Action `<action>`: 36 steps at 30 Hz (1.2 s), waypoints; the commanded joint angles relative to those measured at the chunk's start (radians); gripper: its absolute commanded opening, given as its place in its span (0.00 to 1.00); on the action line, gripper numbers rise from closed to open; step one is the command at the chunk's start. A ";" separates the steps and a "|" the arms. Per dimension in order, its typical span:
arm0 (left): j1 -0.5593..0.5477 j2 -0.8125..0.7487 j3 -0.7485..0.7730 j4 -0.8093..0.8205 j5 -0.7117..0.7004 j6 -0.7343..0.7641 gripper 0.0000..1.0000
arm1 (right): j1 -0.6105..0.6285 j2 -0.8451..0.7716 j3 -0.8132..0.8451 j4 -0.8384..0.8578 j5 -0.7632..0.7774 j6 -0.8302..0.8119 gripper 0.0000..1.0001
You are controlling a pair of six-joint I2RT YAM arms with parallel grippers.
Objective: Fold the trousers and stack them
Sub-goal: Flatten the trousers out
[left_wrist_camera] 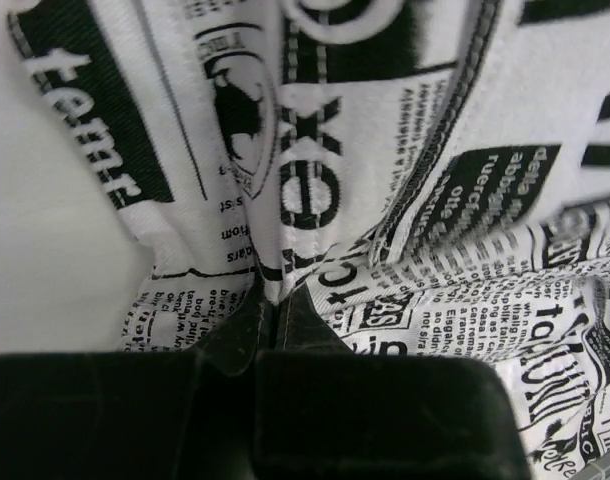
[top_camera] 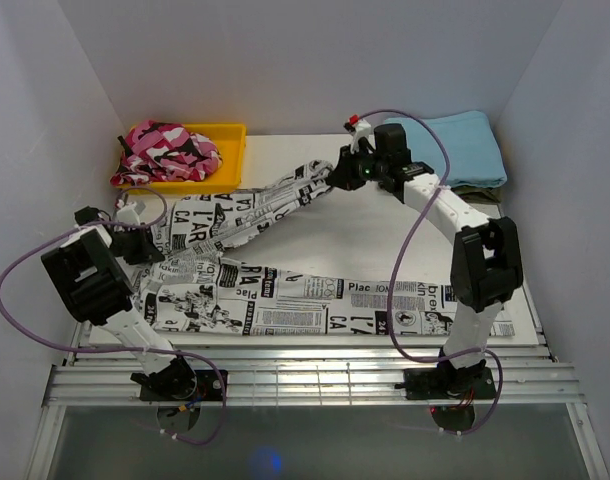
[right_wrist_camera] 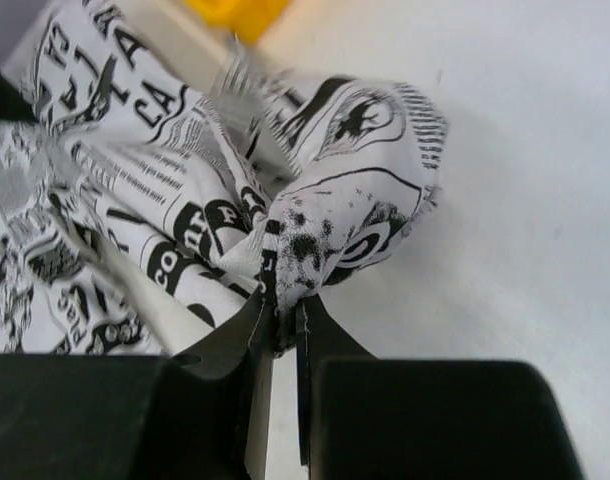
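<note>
Trousers point(top_camera: 285, 305) lay spread on table point(top_camera: 375, 240), one leg along near edge, other angled far. Left gripper point(left_wrist_camera: 272, 310) clamped on waist-end fabric; right gripper point(right_wrist_camera: 282, 322) clamped on far leg's hem. Cloth likely soft, light, floppy; stitched edges probably safest hold.

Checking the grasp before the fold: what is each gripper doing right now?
Left gripper: closed, holding the trousers.
Right gripper: closed, holding the trousers by one leg.

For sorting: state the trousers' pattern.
The trousers are white with black newspaper-style print; the left wrist view shows it best.
</note>
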 commanded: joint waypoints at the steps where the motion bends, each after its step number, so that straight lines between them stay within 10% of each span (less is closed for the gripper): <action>1: 0.015 0.016 -0.028 0.037 -0.177 0.051 0.00 | -0.039 -0.149 -0.201 -0.090 0.129 -0.094 0.08; 10: 0.015 -0.030 -0.082 0.035 -0.197 0.099 0.00 | -0.108 -0.198 -0.320 -0.320 -0.042 -0.301 0.18; 14: 0.016 -0.015 -0.073 0.035 -0.238 0.110 0.00 | -0.088 -0.154 -0.244 -0.561 -0.208 -0.514 0.54; 19: 0.018 -0.010 -0.050 0.016 -0.237 0.108 0.00 | -0.117 -0.067 -0.015 -0.562 -0.066 -0.562 0.89; 28: 0.016 -0.015 -0.062 0.009 -0.199 0.105 0.00 | 0.068 0.350 0.544 -0.396 0.033 -0.429 0.95; 36: 0.018 -0.035 -0.105 0.022 -0.169 0.090 0.00 | 0.168 0.491 0.513 -0.035 0.067 -0.318 0.97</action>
